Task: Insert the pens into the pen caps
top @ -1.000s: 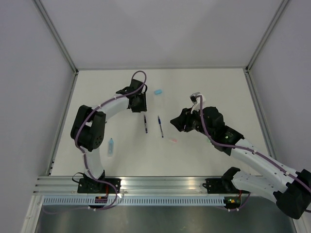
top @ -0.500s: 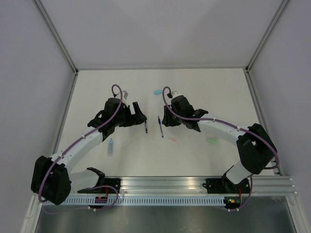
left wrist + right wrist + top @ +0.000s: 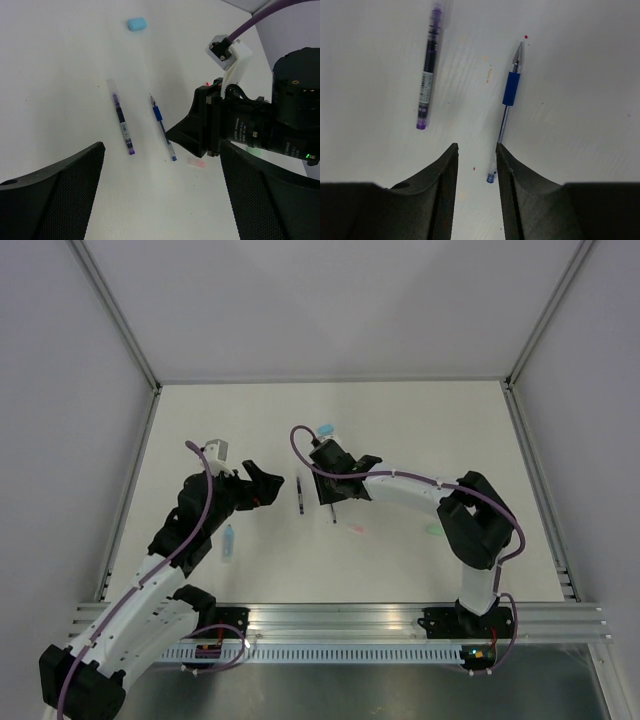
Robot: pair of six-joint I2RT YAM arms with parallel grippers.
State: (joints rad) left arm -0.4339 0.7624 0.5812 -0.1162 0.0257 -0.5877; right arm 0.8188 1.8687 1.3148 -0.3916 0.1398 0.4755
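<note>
Picking up the blue pen [image 3: 510,89]: my right gripper [image 3: 476,150], narrow and empty, hovers over its end and must centre, drop and close; my left gripper [image 3: 268,488] gapes wide.

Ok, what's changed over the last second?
The left gripper rose well above the table and opened wide; it is empty. The right gripper swung left and now hovers over the blue pen, jaws apart, gripping nothing. The black pen, blue pen, pink cap and light blue cap have not moved.
</note>
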